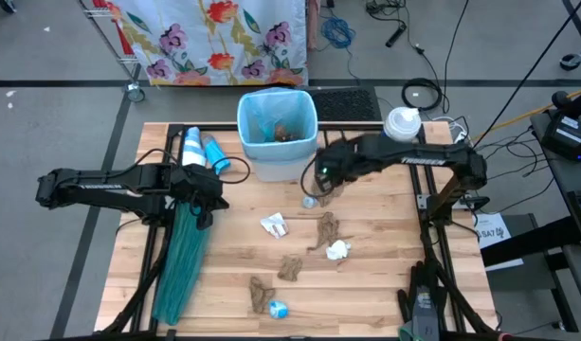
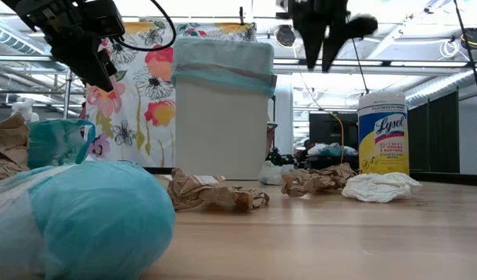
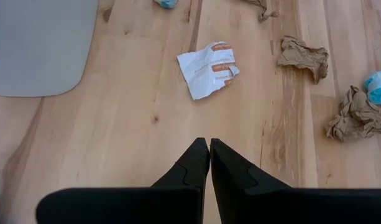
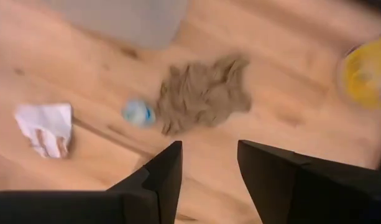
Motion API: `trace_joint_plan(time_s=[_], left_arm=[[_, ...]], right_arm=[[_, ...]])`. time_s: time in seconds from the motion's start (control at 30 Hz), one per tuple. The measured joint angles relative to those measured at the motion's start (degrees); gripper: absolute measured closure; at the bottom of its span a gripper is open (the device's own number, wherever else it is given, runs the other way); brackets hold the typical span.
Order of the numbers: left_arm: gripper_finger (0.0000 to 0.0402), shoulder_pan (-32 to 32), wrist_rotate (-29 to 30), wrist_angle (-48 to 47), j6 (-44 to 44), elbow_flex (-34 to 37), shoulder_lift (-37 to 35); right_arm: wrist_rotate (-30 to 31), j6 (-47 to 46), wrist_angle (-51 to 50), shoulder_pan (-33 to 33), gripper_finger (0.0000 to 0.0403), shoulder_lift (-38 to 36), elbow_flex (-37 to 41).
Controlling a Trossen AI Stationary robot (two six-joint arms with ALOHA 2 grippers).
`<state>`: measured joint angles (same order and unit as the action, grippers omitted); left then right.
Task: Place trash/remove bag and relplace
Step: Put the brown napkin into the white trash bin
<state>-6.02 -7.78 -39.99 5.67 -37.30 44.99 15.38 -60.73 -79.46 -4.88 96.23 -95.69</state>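
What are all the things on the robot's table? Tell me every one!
Bin: one, white, pale-blue liner, far middle of the table.
Brown paper scraps: about five, mid-table.
White wads: two, centre.
Blue wrappers: two, one beside the bin, one at the near edge.
Teal bag: one, left side.
Wipes tub: one, white lid, far right.
Blue tubes: two, left of the bin.
Left gripper: shut, empty.
Right gripper: open, above a scrap.

Bin (image 1: 277,133) at table's (image 1: 385,284) far edge, scraps (image 1: 290,268) scattered before it, spare bag (image 1: 182,260) left, wipes canister (image 1: 402,123) seemingly right
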Motion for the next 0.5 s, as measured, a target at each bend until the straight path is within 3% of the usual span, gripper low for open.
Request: trace_joint_plan(time_s=[0.13, 0.5], left_arm=[[0.0379, -0.02, -0.01, 0.00, 0.01, 0.00, 0.01], [0.0379, -0.01, -0.73, 0.02, 0.01, 0.00, 0.01]], right_arm=[[-3.44, -0.78, 11.21, -0.44, 0.0257, 0.02, 11.04], [-3.55, -4.72, 34.61, -8.00, 0.0257, 0.02, 31.76]])
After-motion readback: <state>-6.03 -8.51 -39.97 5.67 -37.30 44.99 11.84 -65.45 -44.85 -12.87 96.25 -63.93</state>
